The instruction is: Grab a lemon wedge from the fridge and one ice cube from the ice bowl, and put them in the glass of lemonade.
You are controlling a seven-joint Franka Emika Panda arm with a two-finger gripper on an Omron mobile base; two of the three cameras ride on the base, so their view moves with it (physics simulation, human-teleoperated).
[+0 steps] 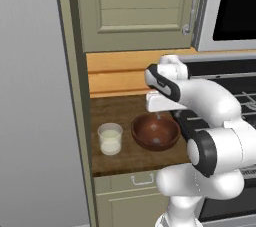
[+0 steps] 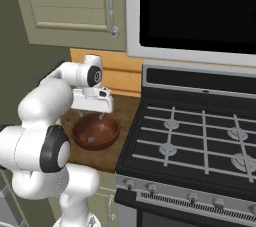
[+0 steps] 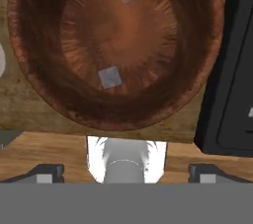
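Hovering above the ice bowl (image 3: 59, 104), centre of the left base view, the gripper (image 3: 126, 171) points straight down with jaws spread wide and empty. Two ice cubes (image 3: 109, 77) lie apart on the bowl floor, upper half of the hand view: likely small, hard, slippery; pinch one across flat faces. The glass of lemonade (image 1: 110, 139) stands left of the bowl.
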